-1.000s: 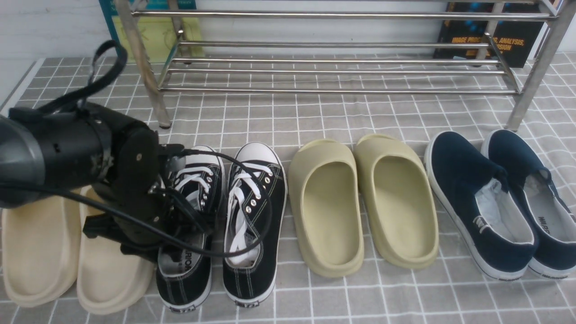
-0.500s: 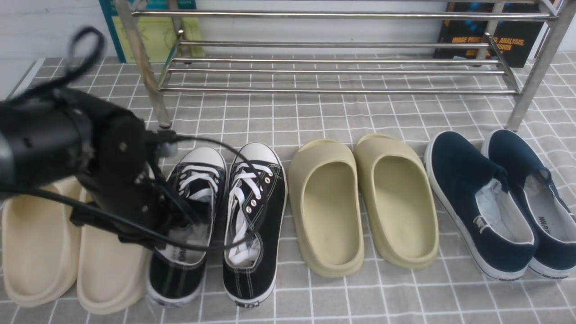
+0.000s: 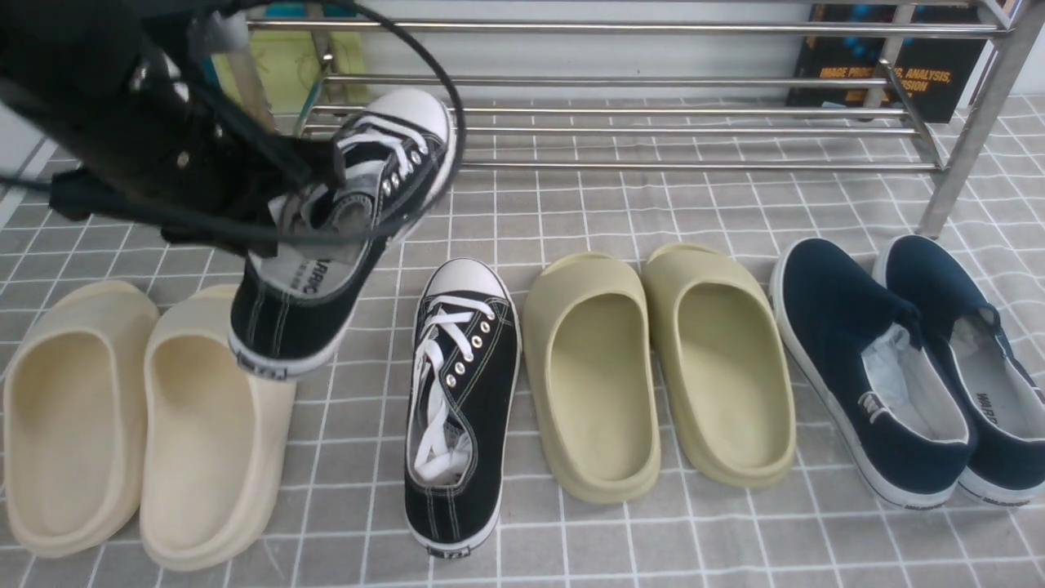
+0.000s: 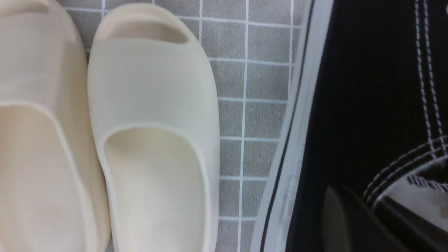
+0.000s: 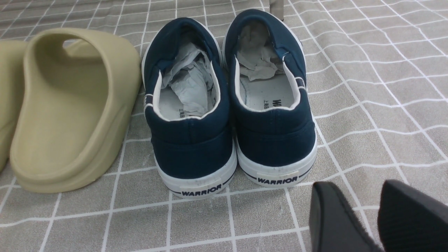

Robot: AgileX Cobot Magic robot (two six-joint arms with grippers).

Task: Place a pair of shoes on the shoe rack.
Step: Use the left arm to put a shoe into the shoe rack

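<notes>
My left gripper [image 3: 298,200] is shut on the collar of one black canvas sneaker [image 3: 310,286] and holds it in the air, toe tilted up toward the silver shoe rack [image 3: 612,82] at the back. In the left wrist view the held sneaker [image 4: 367,105] fills one side, with one finger [image 4: 336,217] outside its wall. The second sneaker [image 3: 461,400] lies on the checked cloth, toe toward the rack. My right gripper [image 5: 364,210] is open and empty, low in front of the navy shoes; it is out of the front view.
Cream slippers [image 3: 139,425] lie below the lifted sneaker. Olive slippers [image 3: 653,367] and navy slip-ons [image 3: 898,367] lie to the right. Books [image 3: 890,73] lean behind the rack. The rack's slanted legs [image 3: 963,155] stand on the cloth.
My left gripper has lifted the left sneaker off the cloth, up and back toward the rack. The other sneaker has stayed in place.
</notes>
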